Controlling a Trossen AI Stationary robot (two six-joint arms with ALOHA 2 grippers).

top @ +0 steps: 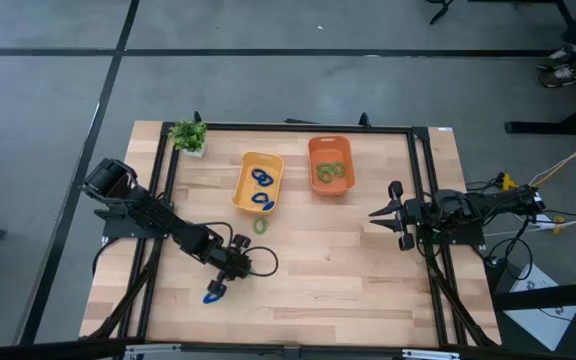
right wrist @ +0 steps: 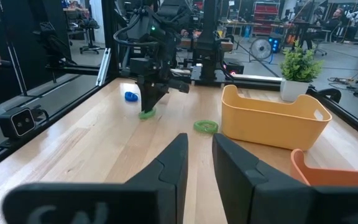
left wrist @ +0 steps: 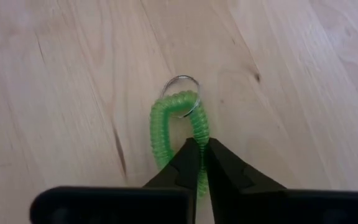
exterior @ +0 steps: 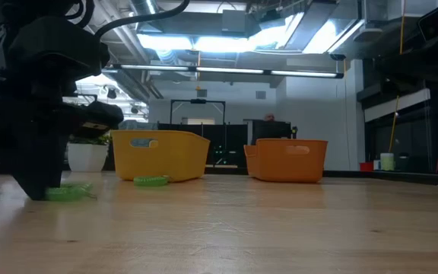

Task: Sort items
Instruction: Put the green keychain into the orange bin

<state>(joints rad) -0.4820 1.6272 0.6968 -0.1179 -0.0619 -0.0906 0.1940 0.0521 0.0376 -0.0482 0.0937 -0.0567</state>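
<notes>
My left gripper [top: 236,263] stands in the near-left part of the table, pointing down, shut on a green coiled ring [left wrist: 178,127] that carries a small metal key ring [left wrist: 180,81]. A blue ring [top: 213,292] lies just nearer the near edge. Another green ring [top: 260,225] lies flat in front of the yellow bin [top: 258,184], which holds blue rings. The orange bin [top: 330,165] holds green rings. My right gripper [top: 380,213] waits open at the table's right side, touching nothing. My left gripper pinches the green ring between its two fingers at the end of the loop away from the key ring [left wrist: 199,144]. The fingers [left wrist: 188,163] come from above, pointing down. The ring lies flat on the table [exterior: 67,192].
A small potted plant [top: 188,135] stands at the far-left corner. Black frame rails [top: 423,180] run along the table's edges. Bare wood lies between the two arms and along the near edge.
</notes>
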